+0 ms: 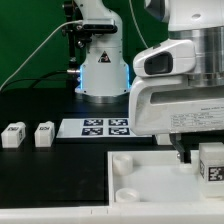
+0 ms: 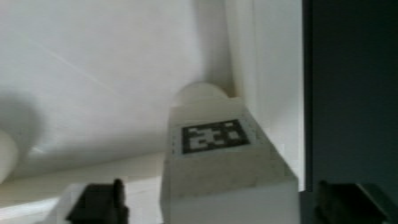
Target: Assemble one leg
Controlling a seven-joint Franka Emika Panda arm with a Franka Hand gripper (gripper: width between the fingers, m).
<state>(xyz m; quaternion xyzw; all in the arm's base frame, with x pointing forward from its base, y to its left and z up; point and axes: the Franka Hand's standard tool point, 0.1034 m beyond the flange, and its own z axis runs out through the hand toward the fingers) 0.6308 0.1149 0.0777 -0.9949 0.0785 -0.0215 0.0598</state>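
Note:
One leg (image 1: 212, 163), a small white block with a square tag, stands on the large white panel (image 1: 150, 185) near its edge on the exterior view's right. My gripper (image 1: 200, 154) hangs right over it. In the wrist view the leg (image 2: 217, 135) runs between my two dark fingers (image 2: 98, 203). A gap shows between the leg and that finger, while the other finger sits close to the leg's other side. The gripper (image 2: 222, 206) is open around the leg. Two more legs (image 1: 13, 134) (image 1: 44, 133) stand on the black table at the exterior view's left.
The marker board (image 1: 105, 126) lies flat behind the panel. The panel has a round socket (image 1: 127, 165) near its corner at the exterior view's left. The arm's base (image 1: 100, 75) stands at the back. The panel's edge and dark table (image 2: 347, 90) lie beside the leg.

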